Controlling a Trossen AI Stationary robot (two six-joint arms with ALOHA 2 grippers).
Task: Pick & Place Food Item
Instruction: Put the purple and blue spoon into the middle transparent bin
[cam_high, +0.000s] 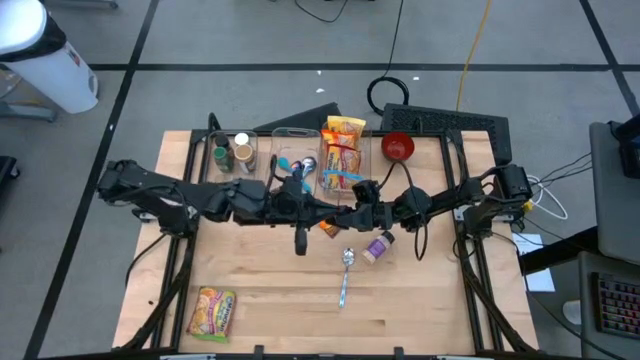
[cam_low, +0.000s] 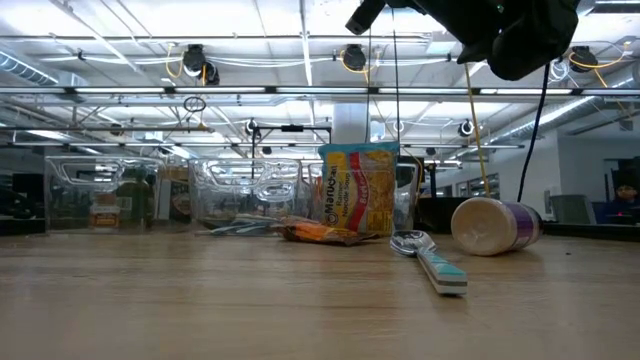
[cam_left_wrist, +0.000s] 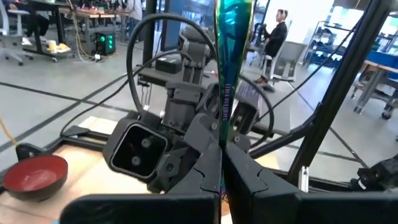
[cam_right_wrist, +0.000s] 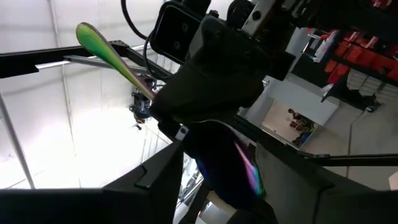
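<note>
My left gripper (cam_high: 303, 208) is shut on a thin iridescent utensil (cam_left_wrist: 225, 74), green to purple, high over the table's middle. The utensil shows as a dark rod (cam_high: 300, 240) in the high view. My right gripper (cam_high: 354, 212) faces it, tilted upward, its fingers apart around a dark iridescent part (cam_right_wrist: 229, 171). The utensil's green end (cam_right_wrist: 102, 43) sticks out beyond the left fingers. Below the arms an orange food packet (cam_high: 328, 228) lies flat on the table. Yellow noodle packets (cam_high: 343, 150) stand in a clear bin. Another packet (cam_high: 212, 312) lies near the front left. My left gripper pinches the utensil's thin shaft (cam_left_wrist: 222, 146) between its two fingers, coming level from the table's left. The shaft runs upright across the fingers, broad face to the wrist camera, and is lifted clear of the table. My right gripper has the dark iridescent part (cam_right_wrist: 229, 171) between its fingers (cam_right_wrist: 163, 180); whether they touch it, I cannot tell.
A teal-handled spoon (cam_high: 345, 275) and a toppled purple-labelled jar (cam_high: 378, 247) lie just in front of the arms. At the far edge are a red bowl (cam_high: 398, 147), a bin of utensils (cam_high: 295, 160) and a bin of spice jars (cam_high: 232, 152).
</note>
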